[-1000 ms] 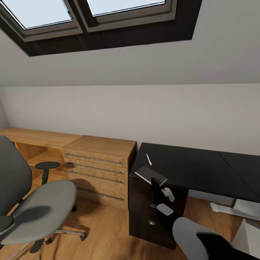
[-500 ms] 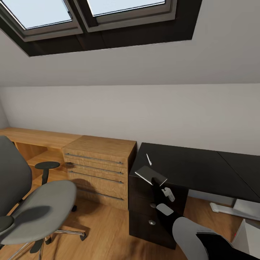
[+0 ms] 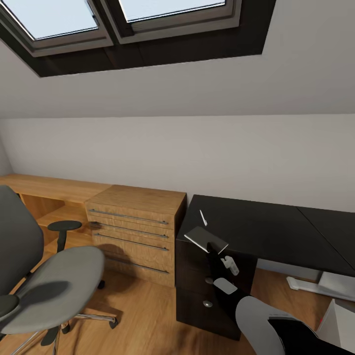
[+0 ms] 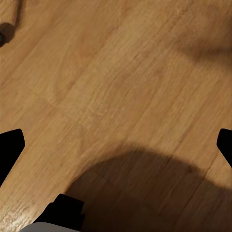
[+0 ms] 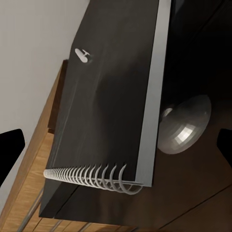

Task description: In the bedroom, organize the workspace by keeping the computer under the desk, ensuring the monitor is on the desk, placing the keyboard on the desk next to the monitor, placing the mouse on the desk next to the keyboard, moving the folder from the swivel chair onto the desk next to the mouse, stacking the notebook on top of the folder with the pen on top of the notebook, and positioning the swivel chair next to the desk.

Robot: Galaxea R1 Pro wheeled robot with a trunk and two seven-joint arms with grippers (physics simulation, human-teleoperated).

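Observation:
The dark-covered spiral notebook [image 3: 206,239] lies at the front left corner of the glossy black desk [image 3: 276,231]. The thin white pen [image 3: 202,217] lies just behind it. My right arm reaches up from the lower right, and the right gripper [image 3: 214,249] sits at the notebook's front edge. In the right wrist view the notebook [image 5: 111,106] and pen [image 5: 82,55] lie ahead of the right gripper [image 5: 116,145], whose fingertips [image 5: 9,150] stand wide apart and open. The left gripper [image 4: 116,145] hangs open over bare wood floor. The grey swivel chair [image 3: 49,281] stands at the left, apart from the desk.
A light wooden drawer unit [image 3: 138,231] with bar handles stands between chair and desk. Round silver knobs [image 5: 186,125] mark the desk drawers below the notebook. Pale grey shapes [image 3: 320,285] lie on the floor under the desk at the lower right. A sloped ceiling with skylights [image 3: 64,19] hangs overhead.

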